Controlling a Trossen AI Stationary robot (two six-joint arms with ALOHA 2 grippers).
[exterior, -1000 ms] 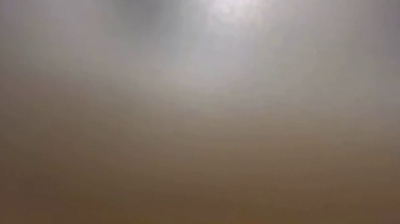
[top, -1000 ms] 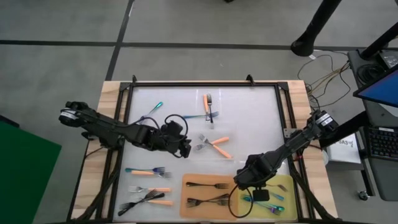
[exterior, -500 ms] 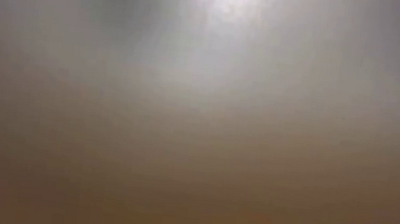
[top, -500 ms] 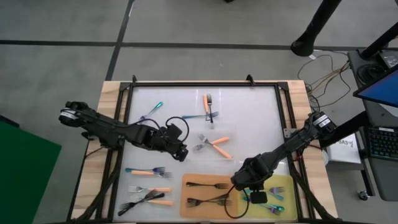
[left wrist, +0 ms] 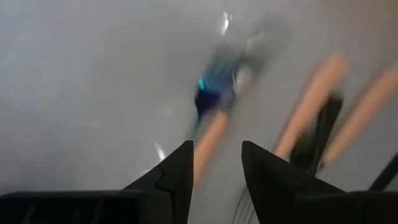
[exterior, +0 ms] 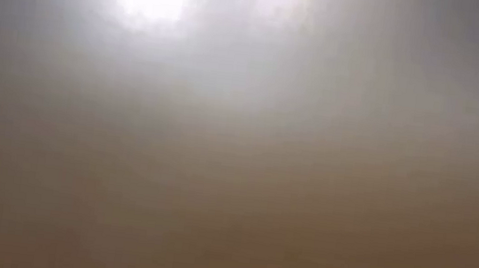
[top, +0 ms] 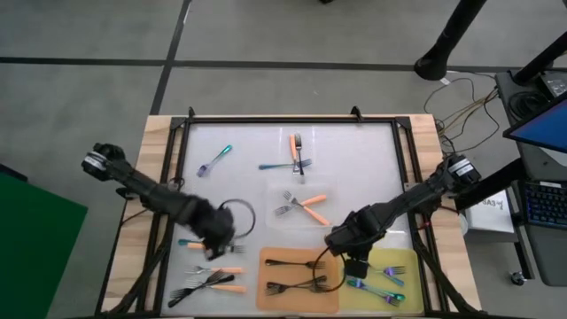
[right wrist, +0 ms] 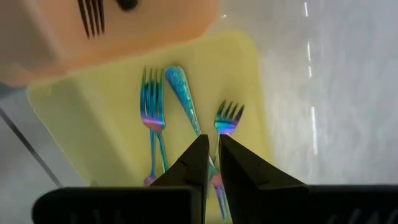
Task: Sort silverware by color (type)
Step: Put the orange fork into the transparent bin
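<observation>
the right gripper (right wrist: 212, 149) has its jaws almost together with nothing between them, above the yellow mat (top: 409, 262), where about four iridescent forks (right wrist: 151, 112) lie in crossed pairs. the left gripper (left wrist: 217, 163) has its jaws open a little and empty, above a teal iridescent fork and an orange-handled one side by side on the near left of the table (top: 354, 151). these forks look light, stiff and thin, and i think smooth metal slips easily, so it is better to pinch across the handle near its middle. the count: about three black forks on the orange mat (top: 266, 259), two iridescent forks loose at the far side, about seven orange-handled ones, and two crossed black forks (top: 188, 291) in the near left pile.
</observation>
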